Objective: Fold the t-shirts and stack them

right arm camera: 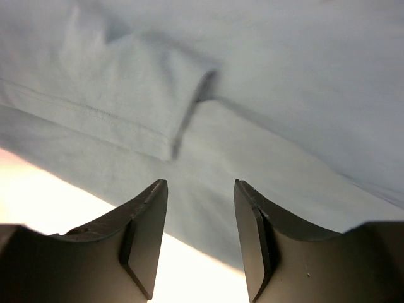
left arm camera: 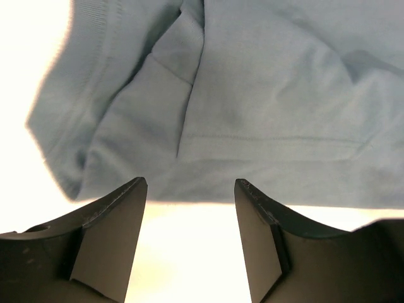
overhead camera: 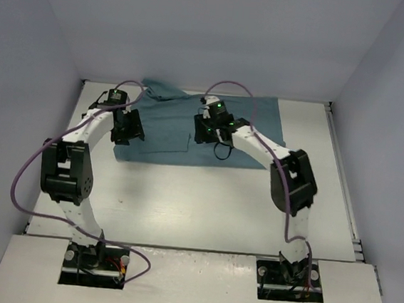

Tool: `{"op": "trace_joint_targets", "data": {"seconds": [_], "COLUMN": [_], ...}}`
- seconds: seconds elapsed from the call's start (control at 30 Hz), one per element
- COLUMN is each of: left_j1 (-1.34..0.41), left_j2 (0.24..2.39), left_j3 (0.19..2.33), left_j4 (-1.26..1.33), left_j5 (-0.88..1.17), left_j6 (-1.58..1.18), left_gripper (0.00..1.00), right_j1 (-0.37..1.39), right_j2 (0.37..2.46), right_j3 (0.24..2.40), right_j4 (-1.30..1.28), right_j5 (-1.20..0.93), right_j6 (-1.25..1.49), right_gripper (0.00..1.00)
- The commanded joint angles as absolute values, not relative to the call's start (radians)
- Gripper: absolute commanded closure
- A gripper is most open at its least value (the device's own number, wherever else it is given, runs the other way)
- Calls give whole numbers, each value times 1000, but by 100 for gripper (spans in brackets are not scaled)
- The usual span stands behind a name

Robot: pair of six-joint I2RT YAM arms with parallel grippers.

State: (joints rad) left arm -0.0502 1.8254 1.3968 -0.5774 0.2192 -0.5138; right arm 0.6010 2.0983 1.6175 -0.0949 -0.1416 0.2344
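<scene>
The t-shirt [overhead camera: 168, 130] lies by the table's [overhead camera: 197, 201] far edge, seemingly one fold in. The left gripper [left arm camera: 190, 181] and right gripper [right arm camera: 201, 182] hang released, empty. More folding is left.

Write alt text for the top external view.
A teal t-shirt lies on the far half of a white table. The left gripper hangs at its left edge, the right gripper above its middle.

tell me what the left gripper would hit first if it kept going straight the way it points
Most likely the t-shirt, at its near folded edge; the open fingers aim at it. Depth is unclear, so the table could come first.
</scene>
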Motion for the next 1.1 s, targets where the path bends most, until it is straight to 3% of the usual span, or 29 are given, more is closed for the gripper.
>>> {"op": "trace_joint_targets", "data": {"seconds": [0.0, 0.13, 0.37, 0.47, 0.67, 1.07], "left_j1": [-43, -40, -27, -23, -23, 39], "left_j2": [1668, 1680, 1705, 1724, 1772, 1837], "left_j3": [1392, 1318, 1293, 1307, 1295, 1254], "left_j4": [-599, -592, -549, -543, -528, -521], "left_j5": [135, 125, 106, 108, 100, 57], "left_j6": [-481, -490, -434, -431, -427, -388], "left_gripper": [47, 50, 66, 69, 74, 80], "right_j1": [457, 321, 125, 95, 60, 7], "right_j2": [1826, 1710, 1603, 1626, 1725, 1835], "right_j3": [1490, 1316, 1098, 1082, 1095, 1074], "right_j4": [-83, -83, -81, -77, -48, -9], "right_j5": [-87, -75, -33, -11, -5, 24], "right_j6": [236, 255, 262, 273, 299, 313], "right_gripper": [56, 57, 63, 69, 93, 99]}}
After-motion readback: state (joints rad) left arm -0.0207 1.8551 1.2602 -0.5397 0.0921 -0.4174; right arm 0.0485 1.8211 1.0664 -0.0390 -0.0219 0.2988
